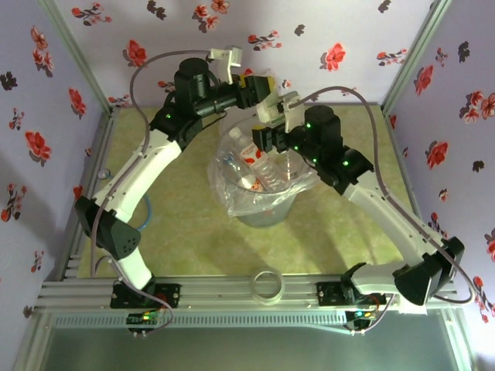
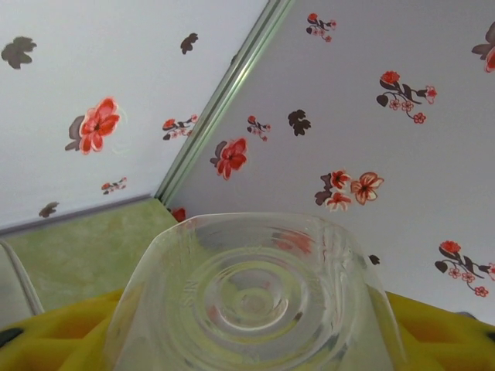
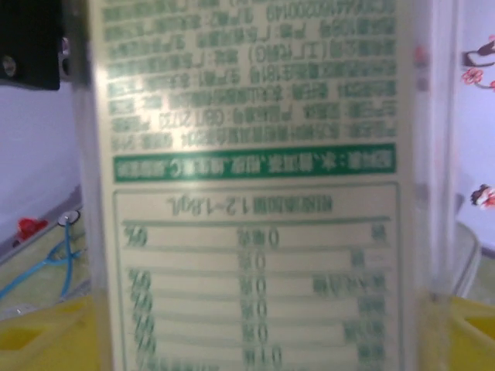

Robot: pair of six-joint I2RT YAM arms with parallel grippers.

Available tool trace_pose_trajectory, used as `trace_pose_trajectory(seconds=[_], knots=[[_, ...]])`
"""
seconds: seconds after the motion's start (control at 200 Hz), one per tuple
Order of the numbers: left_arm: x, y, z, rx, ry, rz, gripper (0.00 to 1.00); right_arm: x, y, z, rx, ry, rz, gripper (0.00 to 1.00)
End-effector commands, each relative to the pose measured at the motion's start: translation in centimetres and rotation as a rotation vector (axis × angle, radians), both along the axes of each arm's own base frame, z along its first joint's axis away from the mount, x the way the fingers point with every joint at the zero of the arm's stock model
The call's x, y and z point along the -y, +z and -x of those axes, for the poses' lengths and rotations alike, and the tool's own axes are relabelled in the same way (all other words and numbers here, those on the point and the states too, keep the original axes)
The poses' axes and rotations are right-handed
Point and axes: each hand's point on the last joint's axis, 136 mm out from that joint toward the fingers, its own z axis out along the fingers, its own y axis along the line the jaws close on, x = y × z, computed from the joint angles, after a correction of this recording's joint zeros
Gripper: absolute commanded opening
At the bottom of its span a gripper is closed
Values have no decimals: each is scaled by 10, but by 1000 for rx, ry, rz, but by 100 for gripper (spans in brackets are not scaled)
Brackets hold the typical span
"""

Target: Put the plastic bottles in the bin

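Note:
The bin (image 1: 267, 210), a clear bucket lined with a crinkly bag, stands mid-table with several plastic bottles (image 1: 255, 164) lying inside. My left gripper (image 1: 258, 83) is raised behind the bin's far rim. It is shut on a clear bottle whose ribbed base (image 2: 255, 297) faces the wrist camera between yellow fingers (image 2: 445, 325). My right gripper (image 1: 263, 139) hangs over the bin's far side, open around a bottle with a white, green-printed label (image 3: 255, 193). That label reads upside down, and yellow fingers (image 3: 31, 332) flank it.
A small clear ring (image 1: 267, 284) lies on the front aluminium rail. Floral walls and metal corner posts (image 1: 406, 58) close in the back and sides. A blue cable (image 3: 39, 270) runs along the table's left edge. Both arms arch toward the bin.

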Motion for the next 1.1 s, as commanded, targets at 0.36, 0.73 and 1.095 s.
trace_pose_trajectory(seconds=[0.36,0.73,1.095], knots=[[-17,1,-28,224,174,-89,42,81,23,17,24,-203,-109,93],[2,-49,-25,305,136,-235,39,104,7,16,-28,-290,-123,91],[16,-130,-8,177,37,-375,39,104,10,7,-45,-294,-127,90]])
